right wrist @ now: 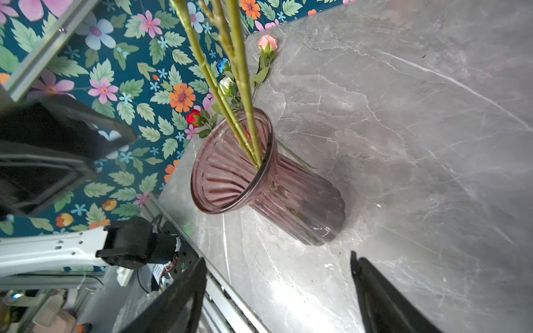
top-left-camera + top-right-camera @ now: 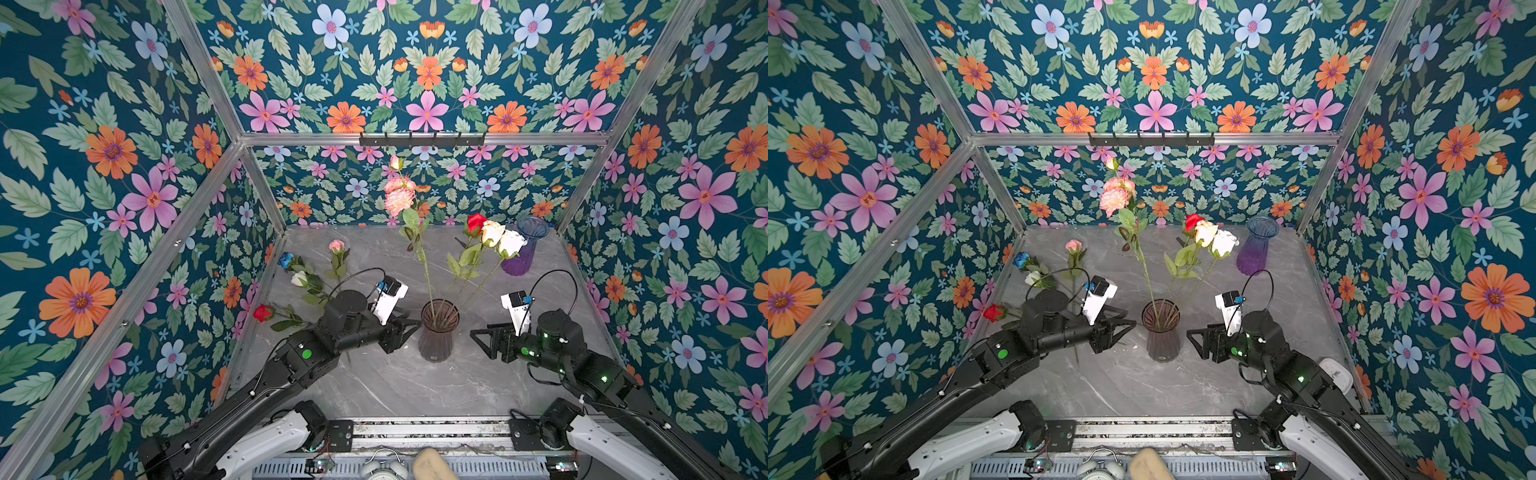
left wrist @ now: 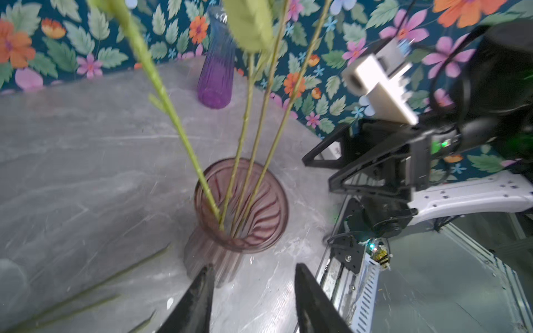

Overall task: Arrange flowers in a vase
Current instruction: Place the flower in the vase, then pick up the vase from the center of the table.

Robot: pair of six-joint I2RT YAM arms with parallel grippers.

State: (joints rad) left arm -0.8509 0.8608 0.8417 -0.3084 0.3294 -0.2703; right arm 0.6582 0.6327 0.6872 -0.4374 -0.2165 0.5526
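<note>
Thin green stems [image 1: 245,86] fan from a ribbed, flared pink glass vase [image 1: 302,201] on the veined grey table [image 1: 403,115], with the left pincer [image 3: 253,268] and right pincer [image 1: 277,258] both spread, empty, alongside.

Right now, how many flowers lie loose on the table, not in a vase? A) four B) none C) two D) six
A: a blue rose, a white rose, a pink rose and a red rose lie on the table.
</note>
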